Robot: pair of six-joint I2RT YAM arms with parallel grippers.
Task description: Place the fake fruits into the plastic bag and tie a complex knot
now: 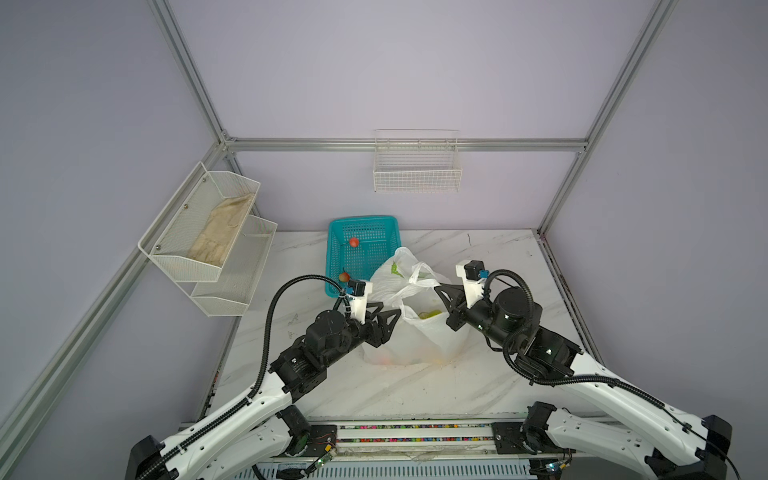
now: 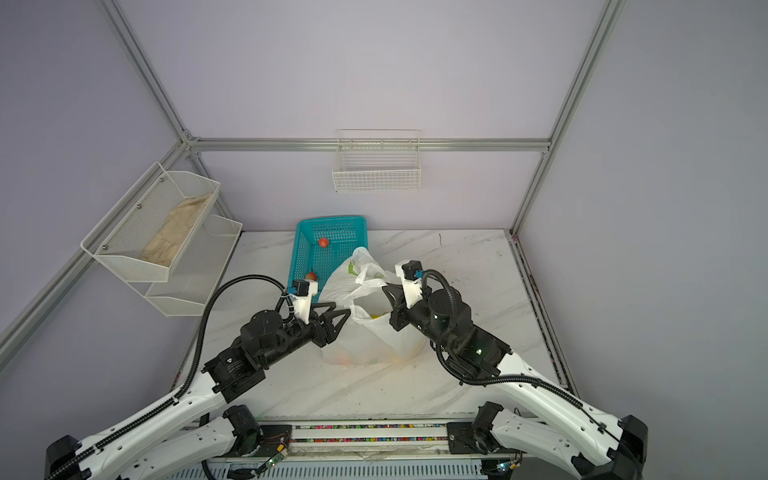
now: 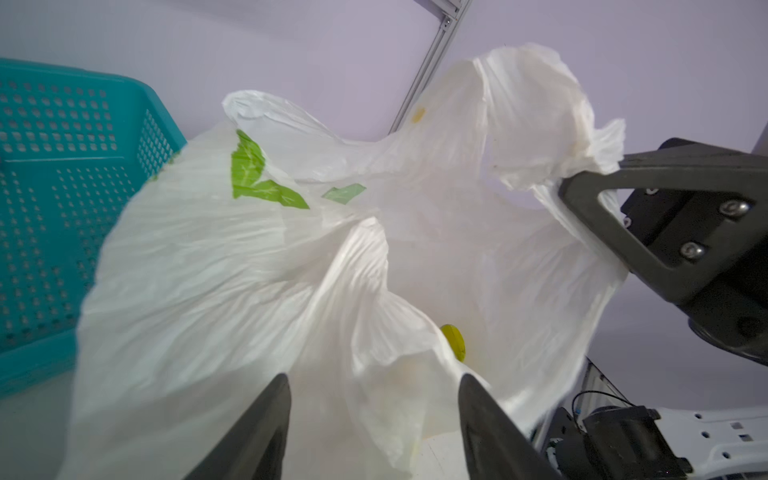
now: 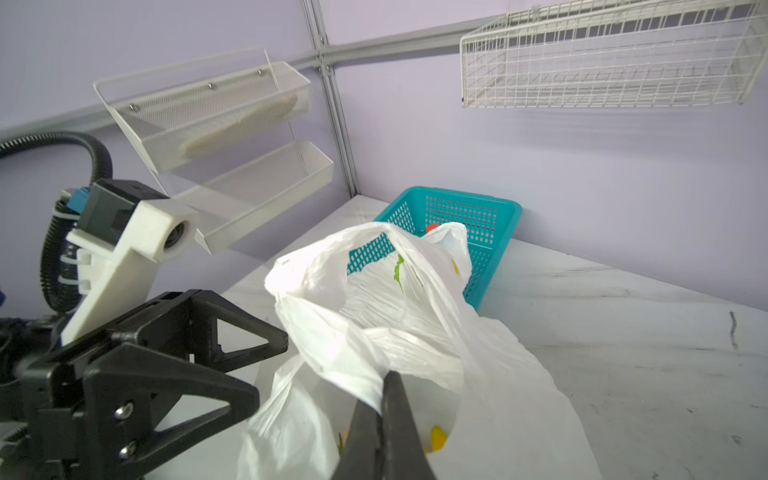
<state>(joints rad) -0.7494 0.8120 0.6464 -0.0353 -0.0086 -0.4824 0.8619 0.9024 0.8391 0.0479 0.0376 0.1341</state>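
Observation:
The plastic bag (image 1: 419, 332) (image 2: 374, 332) stands open mid-table, white with green leaf prints (image 3: 249, 170). My right gripper (image 1: 436, 287) (image 4: 384, 390) is shut on a bunched handle of the bag at its right rim and holds it up. My left gripper (image 1: 391, 308) (image 3: 374, 399) is open against the bag's left side, with film lying loosely between its fingers. Yellow-green fake fruits (image 1: 430, 314) (image 3: 454, 341) lie inside the bag. Two red fruits (image 1: 353, 242) (image 1: 344, 276) sit in the teal basket (image 1: 361, 219). No knot is in view.
The teal basket (image 2: 332, 219) stands behind the bag on the left, touching it. A white two-tier mesh shelf holding a beige cloth (image 1: 216, 232) hangs on the left wall. A wire basket (image 1: 417, 166) hangs on the back wall.

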